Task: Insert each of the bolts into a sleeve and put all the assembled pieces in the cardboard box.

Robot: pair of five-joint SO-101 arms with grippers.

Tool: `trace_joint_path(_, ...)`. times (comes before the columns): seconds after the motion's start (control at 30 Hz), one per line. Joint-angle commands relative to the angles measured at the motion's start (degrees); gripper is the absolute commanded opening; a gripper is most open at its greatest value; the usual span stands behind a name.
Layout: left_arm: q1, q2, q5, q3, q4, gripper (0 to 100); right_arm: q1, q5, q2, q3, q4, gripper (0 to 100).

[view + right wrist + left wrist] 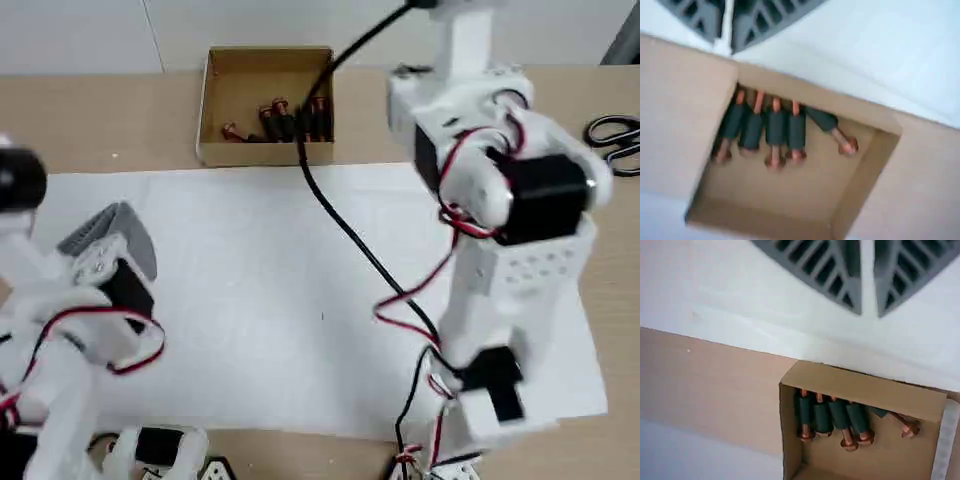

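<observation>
Five assembled pieces (832,417) lie in the cardboard box (865,390), just beyond both claws.
Left claw (869,310) closed, empty; right claw (729,47) likewise, short of the box's rim. Best to lift clear without snagging. Wrist views allow the count; the high view adds a black cable (345,225) across it.

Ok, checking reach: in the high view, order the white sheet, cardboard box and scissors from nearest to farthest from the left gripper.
From the left gripper:
1. white sheet, directly beneath it
2. cardboard box, beyond the sheet
3. scissors, far right edge
</observation>
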Motion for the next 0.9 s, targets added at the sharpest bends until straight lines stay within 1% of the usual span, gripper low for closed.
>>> trace_joint_path(0.0,-0.26,-1.67,-0.35,1.01,0.09,1,1.36,-1.85,-9.1,10.9,0.4,0.4)
trace_joint_path(0.2,-0.26,-4.66,-0.26,3.74,0.09,1,3.21,-4.75,-20.18,27.34,0.31,0.4)
trace_joint_path(0.43,-0.26,-12.4,-0.26,13.85,-0.44,1,5.58,-5.36,-36.18,49.49,-1.45,0.4)
trace_joint_path(0.53,-0.26,-17.85,-0.26,19.3,-3.96,1,6.46,-5.36,-44.53,61.19,-4.26,0.4)
trace_joint_path(0.67,-0.26,-26.55,-0.7,27.82,-11.78,1,6.64,-5.01,-57.89,78.59,-11.12,0.4)
trace_joint_path(0.77,-0.26,-33.41,-3.87,34.77,-15.03,1,6.37,-4.92,-67.65,91.25,-16.57,0.4)
trace_joint_path(0.87,-0.26,-40.0,-6.51,41.54,-16.09,1,6.37,-4.13,-76.0,101.63,-19.82,0.4)
